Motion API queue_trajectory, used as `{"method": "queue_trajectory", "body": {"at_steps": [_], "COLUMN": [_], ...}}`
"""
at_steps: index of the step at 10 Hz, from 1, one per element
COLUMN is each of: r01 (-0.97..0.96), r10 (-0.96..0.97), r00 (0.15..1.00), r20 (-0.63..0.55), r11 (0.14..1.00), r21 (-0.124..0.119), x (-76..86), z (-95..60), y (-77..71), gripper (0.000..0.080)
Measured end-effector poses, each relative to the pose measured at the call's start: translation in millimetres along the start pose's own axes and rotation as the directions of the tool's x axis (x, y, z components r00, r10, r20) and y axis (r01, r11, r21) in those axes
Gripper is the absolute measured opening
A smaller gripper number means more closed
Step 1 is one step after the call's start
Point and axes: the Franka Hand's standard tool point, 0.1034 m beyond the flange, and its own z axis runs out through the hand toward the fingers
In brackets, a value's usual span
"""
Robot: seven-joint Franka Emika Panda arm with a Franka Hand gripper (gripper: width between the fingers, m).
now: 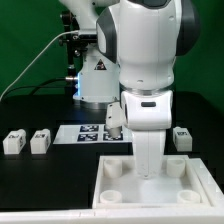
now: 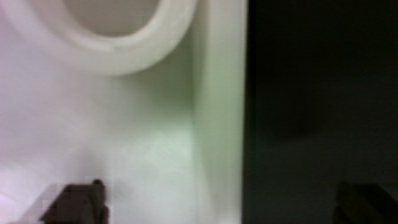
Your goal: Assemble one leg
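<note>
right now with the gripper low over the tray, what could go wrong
1. The gripper is open and straddles the edge of the tray. Lowering it might strike or shove the tray.
2. A leg sits close beside the arm in the exterior view. A sideways move could knock it.

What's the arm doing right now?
The gripper hangs low over the white tray, jaws open and holding nothing; the wrist view shows tray surface and a round socket. The outer leg and inner leg at the exterior view's left and the lone leg at its right stand loose on the table.
</note>
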Motion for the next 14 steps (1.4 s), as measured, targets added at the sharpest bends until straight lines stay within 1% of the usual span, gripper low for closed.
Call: {"method": "queue_trajectory", "body": {"at_steps": [4,5,6,7,8,9,10,11,12,14], "r01": [-0.002,-0.019,-0.054,-0.126,-0.12,-0.16,-0.373,-0.588,-0.631,-0.805], "r10": [0.002,0.019,0.054,0.127,0.121,0.162,0.374,0.589,0.631,0.804], "r00": [1.0,1.0,0.998,0.992,0.992,0.987,0.928,0.808,0.776,0.594], "r20": [0.0,0.002,0.011,0.017,0.02,0.02,0.006,-0.01,-0.014,-0.031], "r11": [1.0,1.0,0.998,0.992,0.992,0.986,0.926,0.806,0.774,0.592], "r21": [-0.001,-0.013,-0.019,-0.032,-0.043,-0.052,-0.059,-0.063,-0.058,-0.042], "x": [-0.6,-2.6,-2.8,1.1,6.5,12.8,23.8,38.4,39.8,40.9], "z": [-0.4,-9.4,-23.6,-36.9,-44.9,-51.5,-55.6,-54.2,-53.3,-53.0], "y": [0.2,1.7,-2.0,-7.6,-13.6,-19.7,-26.3,-33.5,-34.0,-34.5], "gripper": [0.0649,0.0649,0.0649,0.0649,0.0649,0.0649,0.0649,0.0649,0.0649,0.0649]}}
